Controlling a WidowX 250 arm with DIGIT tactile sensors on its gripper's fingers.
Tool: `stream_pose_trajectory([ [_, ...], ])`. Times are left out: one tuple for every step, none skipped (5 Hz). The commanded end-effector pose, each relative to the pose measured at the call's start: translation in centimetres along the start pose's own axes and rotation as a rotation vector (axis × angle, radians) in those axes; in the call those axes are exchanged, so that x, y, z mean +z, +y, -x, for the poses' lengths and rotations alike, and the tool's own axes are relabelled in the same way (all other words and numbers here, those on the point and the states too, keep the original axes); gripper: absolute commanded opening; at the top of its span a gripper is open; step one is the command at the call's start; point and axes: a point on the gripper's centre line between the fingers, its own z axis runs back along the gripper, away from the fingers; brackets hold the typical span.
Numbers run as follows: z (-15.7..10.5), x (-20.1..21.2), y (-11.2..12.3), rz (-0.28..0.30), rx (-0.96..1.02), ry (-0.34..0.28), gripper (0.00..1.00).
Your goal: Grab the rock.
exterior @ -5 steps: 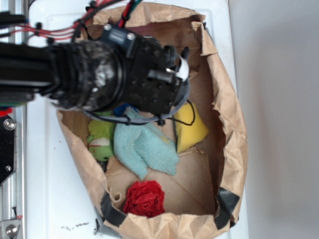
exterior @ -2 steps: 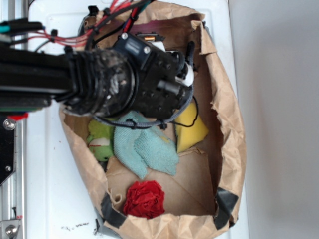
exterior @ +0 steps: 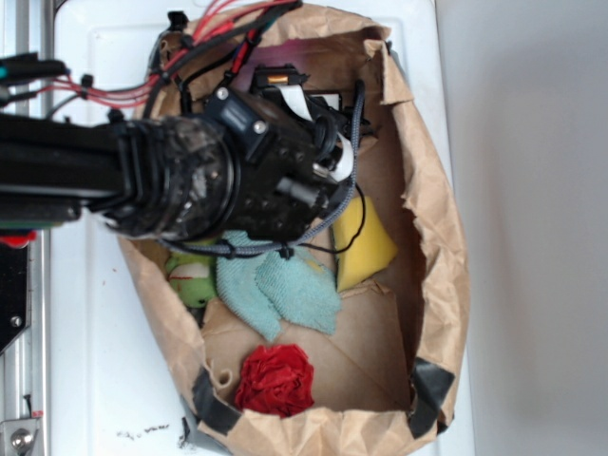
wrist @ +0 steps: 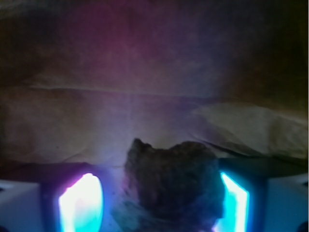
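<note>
In the wrist view the rock (wrist: 171, 183), a rough dark brown-grey stone, sits on the paper floor between my gripper's (wrist: 157, 205) two glowing pads. The right pad (wrist: 235, 203) is at the rock's edge. The left pad (wrist: 79, 205) stands apart from it by a visible gap, so the gripper is open around the rock. In the exterior view my gripper (exterior: 334, 157) reaches down into the upper part of the brown paper bag (exterior: 442, 247). The arm hides the rock there.
Inside the bag lie a yellow sponge (exterior: 361, 237), a light blue cloth (exterior: 280, 290), a green plush toy (exterior: 190, 275) and a red fabric ball (exterior: 275, 378). The crumpled bag walls rise close around my gripper. The bag rests on a white surface (exterior: 95, 361).
The arm has swung slightly toward the bag's lower end and sunk deeper into it. More of the yellow sponge shows, and the camera board on the wrist has come into view.
</note>
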Motion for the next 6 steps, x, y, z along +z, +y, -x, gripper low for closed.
stream_pose_trajectory([
  [-0.4,2.5,1.7,0.248,-0.188,0.025,0.0],
  [-0.1,4.7,2.6,0.368,-0.318,0.072,0.0],
  [0.0,8.5,3.0,0.441,-0.482,0.135,0.0],
  [-0.3,10.3,2.6,0.463,-0.565,0.178,0.0],
  [-0.9,12.3,1.0,0.457,-0.601,0.224,0.0],
  [-1.2,14.2,-0.3,0.425,-0.589,0.24,0.0],
])
